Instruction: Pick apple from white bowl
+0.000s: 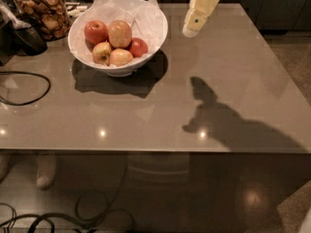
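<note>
The white bowl (pixel 155 33) stands at the back left of the grey table, lined with crinkled white paper. Several apples lie in it. The apple (pixel 120 33), pale yellow-orange with a pink blush and the tallest, sits in the middle. Deep red apples (pixel 95 31) lie at its left and right, and smaller yellow-green ones (pixel 120 57) in front. My gripper (pixel 195 24) hangs from the top edge, pale yellow, above the table just right of the bowl and apart from it. It holds nothing that I can see.
A glass jar of cookies (pixel 43 11) and dark objects (pixel 24 35) stand left of the bowl. A black cable (pixel 29 98) loops on the table's left. The gripper's shadow (pixel 218 120) falls on the right half. More cables (pixel 58 217) lie on the floor.
</note>
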Tool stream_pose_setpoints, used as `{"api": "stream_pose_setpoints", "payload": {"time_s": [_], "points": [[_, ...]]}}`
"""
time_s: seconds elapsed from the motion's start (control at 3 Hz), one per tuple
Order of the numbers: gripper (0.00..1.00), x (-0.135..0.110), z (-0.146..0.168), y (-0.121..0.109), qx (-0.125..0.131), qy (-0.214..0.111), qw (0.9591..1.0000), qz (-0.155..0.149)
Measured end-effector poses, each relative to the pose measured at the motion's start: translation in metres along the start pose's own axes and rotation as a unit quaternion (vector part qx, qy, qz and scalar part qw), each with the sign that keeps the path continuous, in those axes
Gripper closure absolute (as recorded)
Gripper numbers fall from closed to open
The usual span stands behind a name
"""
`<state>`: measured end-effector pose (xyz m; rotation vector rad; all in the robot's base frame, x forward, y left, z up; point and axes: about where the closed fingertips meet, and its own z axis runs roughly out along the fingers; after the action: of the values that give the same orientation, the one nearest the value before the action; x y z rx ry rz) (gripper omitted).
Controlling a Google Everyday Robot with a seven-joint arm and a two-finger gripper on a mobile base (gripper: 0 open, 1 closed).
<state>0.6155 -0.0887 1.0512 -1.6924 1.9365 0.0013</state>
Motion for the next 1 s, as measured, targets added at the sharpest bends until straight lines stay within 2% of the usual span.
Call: {"api": "stream_pose_setpoints", "payload": {"time_s": [0.33,0.67,1.0], "points": [[0.0,-0.025,0.029,-0.003,-0.038,-0.037,0.9986,-0.004],[0.0,-0.054,0.054,-0.015,-0.063,-0.052,0.9966,-0.013],[0.0,-0.062,0.054,-0.024,-0.052,-0.062,0.9966,-0.014]]}}
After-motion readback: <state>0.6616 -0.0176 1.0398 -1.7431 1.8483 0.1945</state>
